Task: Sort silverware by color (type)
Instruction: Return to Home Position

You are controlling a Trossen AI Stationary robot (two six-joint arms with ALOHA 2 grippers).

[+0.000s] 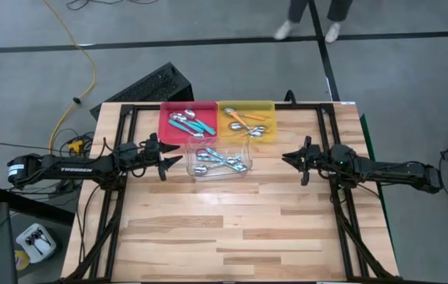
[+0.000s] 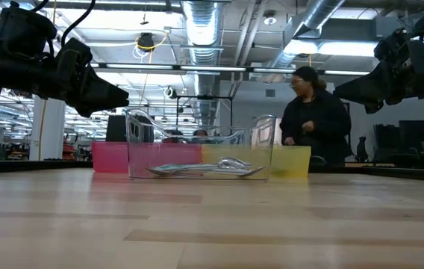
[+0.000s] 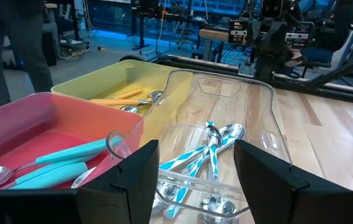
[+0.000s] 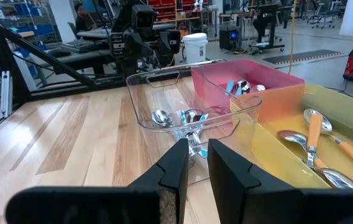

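Three trays stand together at the table's far middle. The red tray (image 1: pixel 178 130) holds teal-handled spoons (image 3: pixel 58 163). The yellow tray (image 1: pixel 265 106) holds orange-handled spoons (image 4: pixel 316 134). The clear tray (image 1: pixel 244 150) holds pale-blue-handled spoons (image 3: pixel 207 152), lying flat on its bottom. My left gripper (image 1: pixel 177 155) hovers open just left of the clear tray, pointing level at it (image 3: pixel 195 180). My right gripper (image 1: pixel 285 158) hovers to the tray's right, its fingers (image 4: pixel 198 177) a narrow gap apart with nothing between them.
Bare wooden tabletop (image 1: pixel 232 229) spreads from the trays to the near edge. Black frame rails (image 1: pixel 117 213) run along the left and right sides. A person (image 2: pixel 313 123) stands beyond the table's far edge.
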